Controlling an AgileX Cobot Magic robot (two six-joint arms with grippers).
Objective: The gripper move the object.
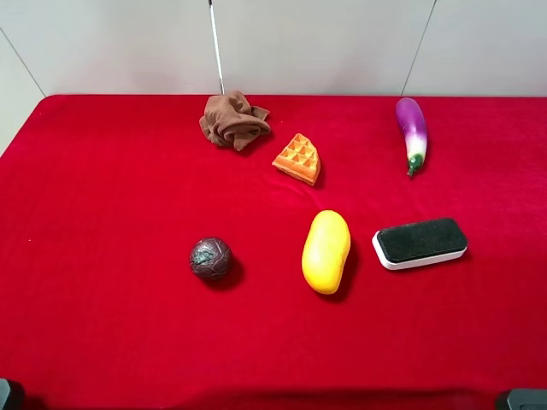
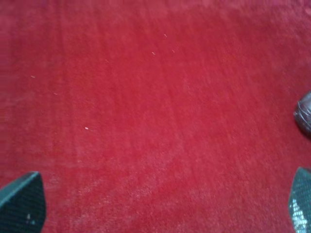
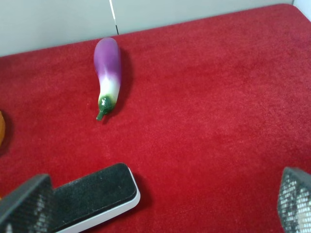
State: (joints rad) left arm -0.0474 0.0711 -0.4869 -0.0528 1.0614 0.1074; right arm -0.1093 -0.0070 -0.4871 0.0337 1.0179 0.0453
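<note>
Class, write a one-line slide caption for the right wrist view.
Open right gripper above red cloth, near a purple eggplant and a board eraser.

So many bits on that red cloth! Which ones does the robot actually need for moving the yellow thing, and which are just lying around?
Part of the job:
- yellow object
- left gripper, open over bare cloth
- right gripper, open near the eraser

Just lying about:
- dark ball
- waffle wedge
- brown cloth
- eggplant
- black eraser

Cloth [image 1: 233, 120] and waffle [image 1: 297, 159] near desk [image 1: 102, 188] back edge, eggplant [image 1: 411, 130] toward back right corner, ball [image 1: 210, 258], mango [image 1: 326, 251], eraser [image 1: 420, 243] in a row nearer front edge
</note>
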